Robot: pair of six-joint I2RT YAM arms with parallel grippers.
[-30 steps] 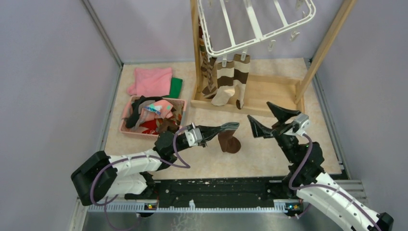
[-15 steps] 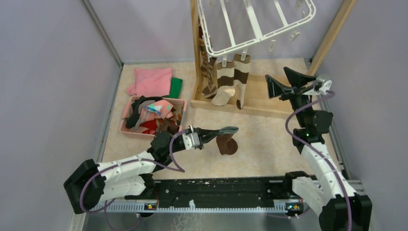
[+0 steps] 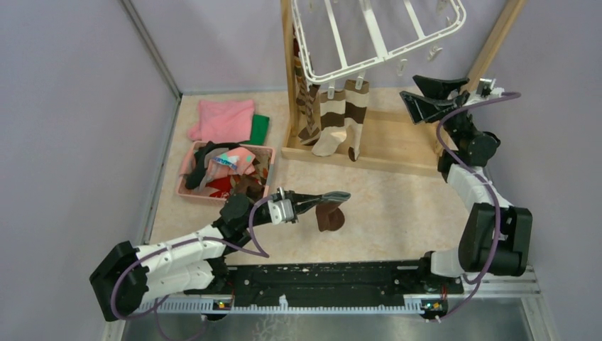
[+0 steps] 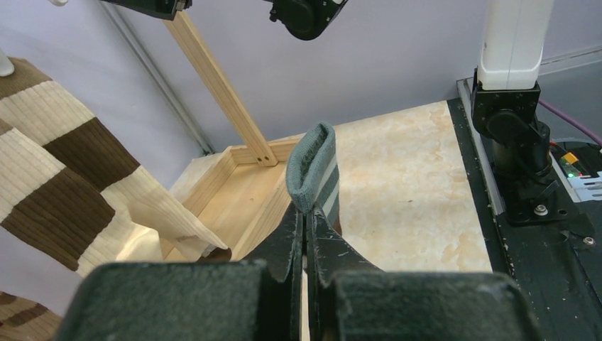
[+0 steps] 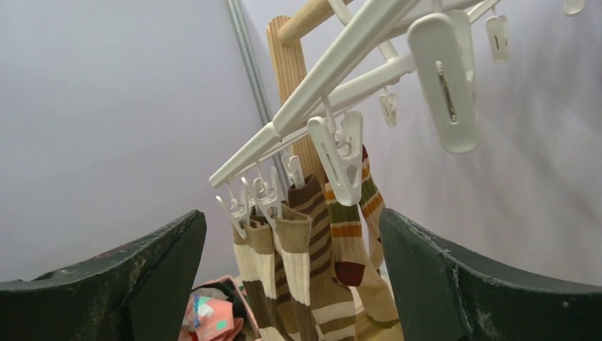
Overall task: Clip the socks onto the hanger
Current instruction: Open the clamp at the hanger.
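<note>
The white grid hanger [image 3: 376, 35] hangs from the wooden frame, with brown-and-cream striped socks [image 3: 344, 121] clipped under its near-left corner. My left gripper [image 3: 339, 195] hovers well above the table, shut on the grey striped cuff [image 4: 314, 167] of a sock whose dark brown foot [image 3: 330, 219] dangles below. In the left wrist view its jaws [image 4: 306, 213] press together on that cuff. My right gripper [image 3: 409, 88] is raised beside the hanger's near-right side, open and holding nothing. In the right wrist view an empty white clip [image 5: 339, 160] hangs above and between its fingers [image 5: 142, 270], with the clipped socks [image 5: 298, 270] beyond.
A pink basket [image 3: 186, 186] holding several socks sits left of centre. A folded pink cloth [image 3: 223, 119] and a green cloth [image 3: 260, 129] lie behind it. The wooden frame's base [image 3: 397, 145] and slanted right post [image 3: 490, 57] stand close to my right arm. Purple walls enclose the table.
My right arm has swung up from the middle of the table to the hanger's right side, its jaws narrowing slightly. My left gripper has drifted a little nearer with the sock.
</note>
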